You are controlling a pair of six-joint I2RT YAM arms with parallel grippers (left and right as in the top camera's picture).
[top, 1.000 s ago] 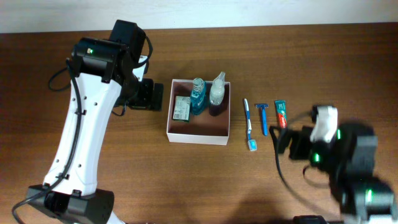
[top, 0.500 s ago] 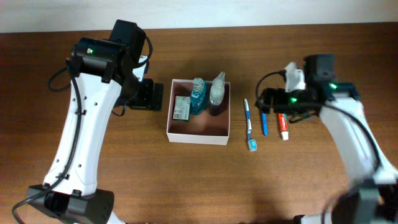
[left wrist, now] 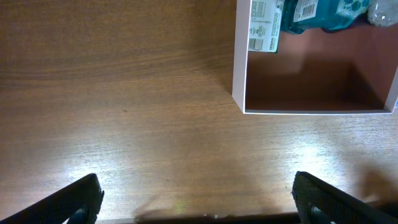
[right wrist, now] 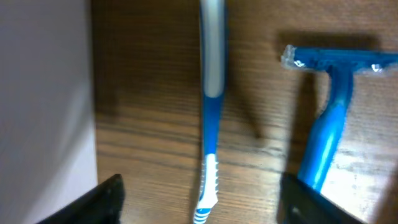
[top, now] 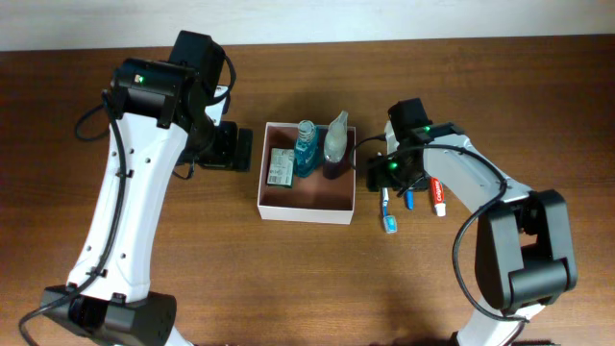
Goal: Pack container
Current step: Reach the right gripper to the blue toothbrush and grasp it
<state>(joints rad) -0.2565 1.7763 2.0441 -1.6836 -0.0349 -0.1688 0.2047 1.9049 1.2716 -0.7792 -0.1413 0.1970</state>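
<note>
The container (top: 306,213) is a square white box with a reddish-brown inside, at the table's middle. It holds a green-white packet (top: 281,166), a blue bottle (top: 307,149) and a clear spray bottle (top: 335,137). A blue-white toothbrush (top: 387,202), a blue razor (top: 408,197) and a toothpaste tube (top: 438,197) lie on the table right of it. My right gripper (top: 384,175) is open, low over the toothbrush (right wrist: 210,124), which lies between the fingers (right wrist: 202,214); the razor (right wrist: 329,124) is beside it. My left gripper (top: 231,149) is open and empty (left wrist: 199,208), left of the container (left wrist: 239,62).
The container's white wall (right wrist: 43,93) is close on the right gripper's left. The packet (left wrist: 261,25) and blue bottle (left wrist: 317,12) lean in the container's far part; its near part (left wrist: 311,81) is bare. Bare wood lies under the left gripper.
My right arm has swung in from the front right, across the toiletries, and now sits over the toothbrush next to the container. The left arm has not moved.
</note>
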